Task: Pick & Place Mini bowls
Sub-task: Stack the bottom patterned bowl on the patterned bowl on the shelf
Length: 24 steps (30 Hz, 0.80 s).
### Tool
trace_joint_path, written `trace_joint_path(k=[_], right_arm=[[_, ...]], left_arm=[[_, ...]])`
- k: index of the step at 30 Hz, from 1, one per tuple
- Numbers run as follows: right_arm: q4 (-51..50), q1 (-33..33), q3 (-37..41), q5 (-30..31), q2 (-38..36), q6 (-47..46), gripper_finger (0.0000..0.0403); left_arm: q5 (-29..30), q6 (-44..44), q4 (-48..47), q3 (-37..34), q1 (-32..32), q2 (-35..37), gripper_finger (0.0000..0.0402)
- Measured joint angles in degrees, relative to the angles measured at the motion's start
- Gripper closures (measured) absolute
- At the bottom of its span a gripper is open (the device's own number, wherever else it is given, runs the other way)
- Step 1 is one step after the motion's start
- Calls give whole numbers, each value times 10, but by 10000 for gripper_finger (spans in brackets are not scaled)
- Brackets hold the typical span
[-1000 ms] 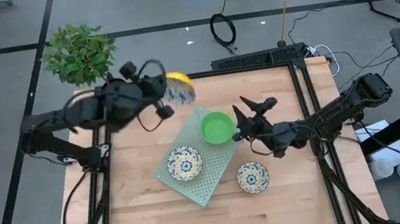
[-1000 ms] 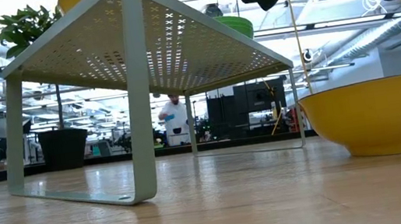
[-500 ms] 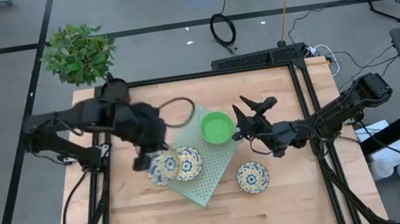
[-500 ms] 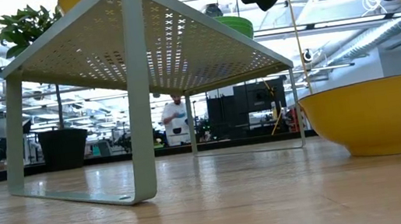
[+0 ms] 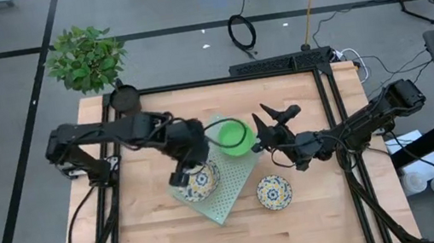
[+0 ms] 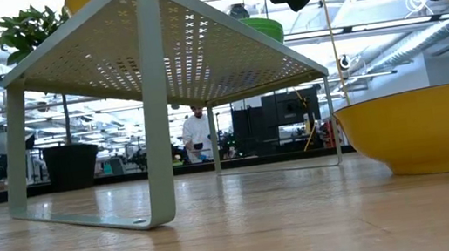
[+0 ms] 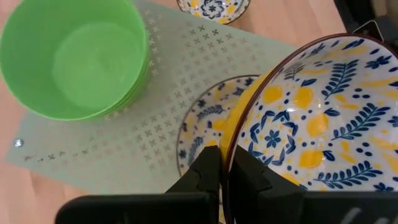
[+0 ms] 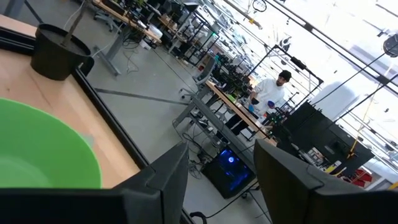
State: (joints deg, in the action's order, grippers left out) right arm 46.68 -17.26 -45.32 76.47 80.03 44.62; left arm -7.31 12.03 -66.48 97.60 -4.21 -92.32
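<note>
The left claw [image 7: 222, 167], pinched on the rim of a floral mini bowl [image 7: 317, 118], hangs over another floral bowl [image 5: 201, 181] on the pale green perforated rack [image 5: 229, 193]. Lower it level, centred, to nest cleanly. The right claw [image 5: 263, 128] waits open beside the green bowls [image 5: 235, 138].

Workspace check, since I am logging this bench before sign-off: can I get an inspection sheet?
Surface: wooden table, bearing a pale green perforated rack.
Job's things: green bowl and floral bowl on the rack; second floral bowl on the table; third floral bowl gripped by its rim.
Clutter: black pot at the table's corner.
Hands: left hand shut on the third floral bowl above the rack; right hand open beside the green bowl.
Cables: coil on the floor.
Surroundings: plant; person far behind.
</note>
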Motion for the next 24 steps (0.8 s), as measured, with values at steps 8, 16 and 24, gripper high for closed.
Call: trace_joint_path(k=[8, 16, 24], right_arm=[[-1, 0, 0, 0, 0, 0, 236], [-2, 0, 0, 0, 0, 0, 238], [-2, 0, 0, 0, 0, 0, 239]], left_arm=[[-22, 0, 0, 2, 46, -30, 389], [-20, -31, -20, 2, 64, -41, 388], [-58, -52, -52, 2, 69, -41, 389]])
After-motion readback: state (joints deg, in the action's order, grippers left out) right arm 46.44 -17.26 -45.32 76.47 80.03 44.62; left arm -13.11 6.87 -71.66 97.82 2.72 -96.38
